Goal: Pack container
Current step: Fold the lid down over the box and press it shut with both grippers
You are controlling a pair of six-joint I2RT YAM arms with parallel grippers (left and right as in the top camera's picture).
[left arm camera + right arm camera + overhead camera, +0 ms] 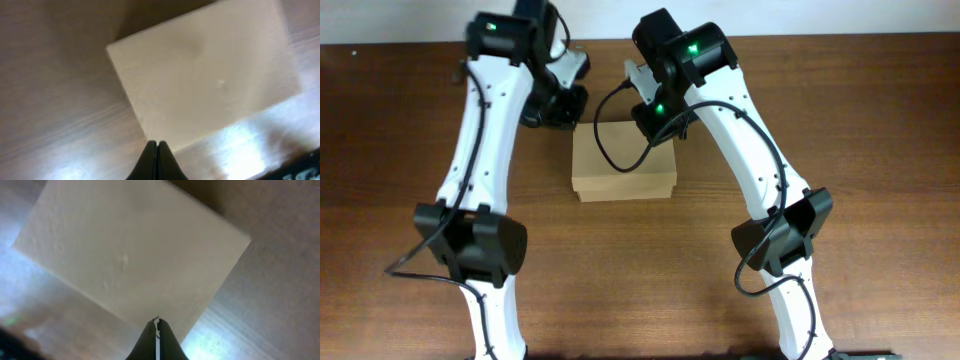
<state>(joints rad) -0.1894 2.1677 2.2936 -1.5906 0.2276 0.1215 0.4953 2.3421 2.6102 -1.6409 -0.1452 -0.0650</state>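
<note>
The container (620, 165) is a plain tan cardboard box lying flat with its lid closed in the middle of the wooden table. It fills much of the left wrist view (205, 75) and the right wrist view (130, 250). My left gripper (156, 146) is shut and empty, its tips at the box's far-left corner edge. My right gripper (157, 322) is shut and empty, its tips over the box's far-right edge. In the overhead view both gripper heads sit at the box's far side, left (558, 105) and right (658, 118).
The brown wooden table (880, 150) stretches around the box. The two white arms rise from bases at the front edge, left (480, 250) and right (782, 235). A black cable (610, 150) loops over the box's top.
</note>
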